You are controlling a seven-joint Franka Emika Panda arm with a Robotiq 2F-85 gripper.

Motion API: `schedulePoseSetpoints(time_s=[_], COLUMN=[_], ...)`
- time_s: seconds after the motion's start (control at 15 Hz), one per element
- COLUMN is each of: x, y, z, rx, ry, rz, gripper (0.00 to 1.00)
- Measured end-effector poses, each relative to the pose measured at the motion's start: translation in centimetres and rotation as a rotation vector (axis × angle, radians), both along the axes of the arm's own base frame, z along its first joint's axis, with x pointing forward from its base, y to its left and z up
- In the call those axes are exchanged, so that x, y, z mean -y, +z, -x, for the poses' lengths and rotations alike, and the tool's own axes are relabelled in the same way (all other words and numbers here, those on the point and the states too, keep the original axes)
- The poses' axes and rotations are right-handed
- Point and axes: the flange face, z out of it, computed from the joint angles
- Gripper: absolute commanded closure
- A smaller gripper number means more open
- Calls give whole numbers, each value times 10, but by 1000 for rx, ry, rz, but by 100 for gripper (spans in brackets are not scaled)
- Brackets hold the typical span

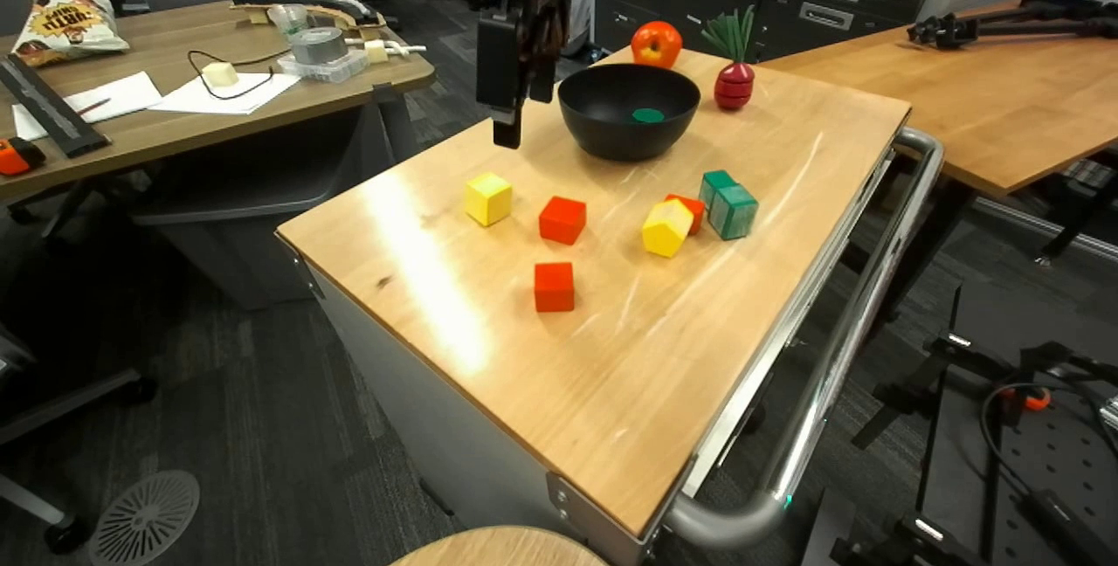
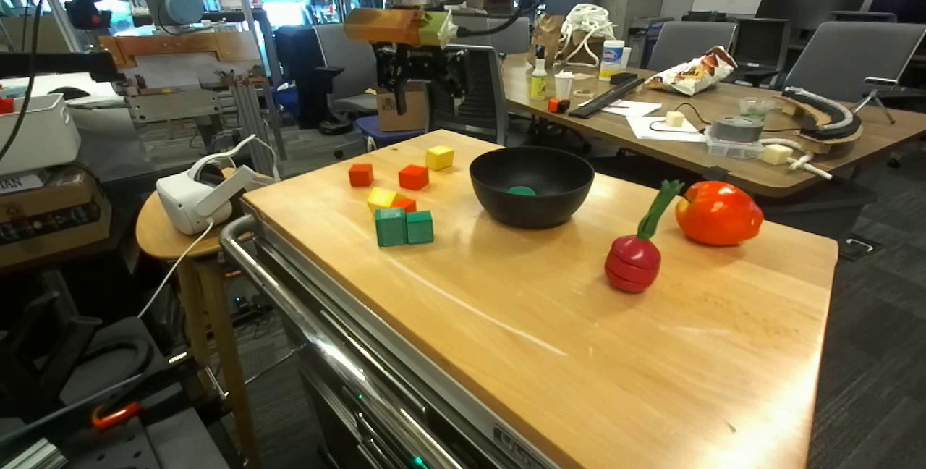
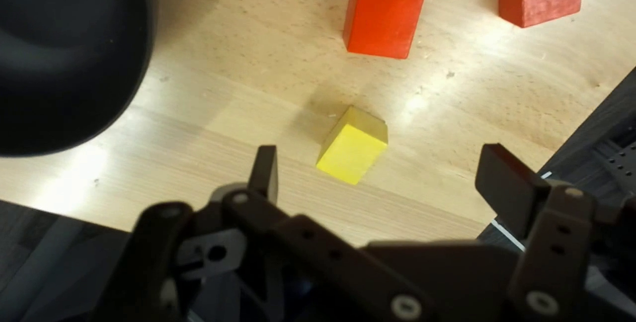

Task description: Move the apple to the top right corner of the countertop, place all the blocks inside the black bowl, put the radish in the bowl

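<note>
Carton label point(image 2: 23, 183) shows "MAN"; pincer point(image 3: 381, 173) spread above yellow block point(image 3: 353, 150).

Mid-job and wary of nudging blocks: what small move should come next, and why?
I'd probably lower the open black two-finger gripper toward the small yellow cube standing alone, adjusting alignment on the way. That cube is outside the round matte black bowl, appears roughly between the spread jaws in the wrist view, and stands apart from the nearest small red cube; nothing is held.
</note>
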Motion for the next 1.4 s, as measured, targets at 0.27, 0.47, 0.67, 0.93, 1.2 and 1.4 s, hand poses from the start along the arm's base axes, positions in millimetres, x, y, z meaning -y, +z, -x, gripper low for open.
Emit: schedulePoseSetpoints(time_s=[0.27, 0.47, 0.67, 0.93, 1.2, 1.4], x=[-16, -26, -34, -37, -39, -39], y=[-30, -44, -54, -64, -60, -53], z=[-8, -18, -29, -41, -47, -50], rx=[-47, -55, -61, -49, -15, 4], ry=[-101, -189, -259, -345, -398, -417], rz=[-14, -29, -37, -2, 41, 59], gripper=[0, 21, 47, 76, 97, 66])
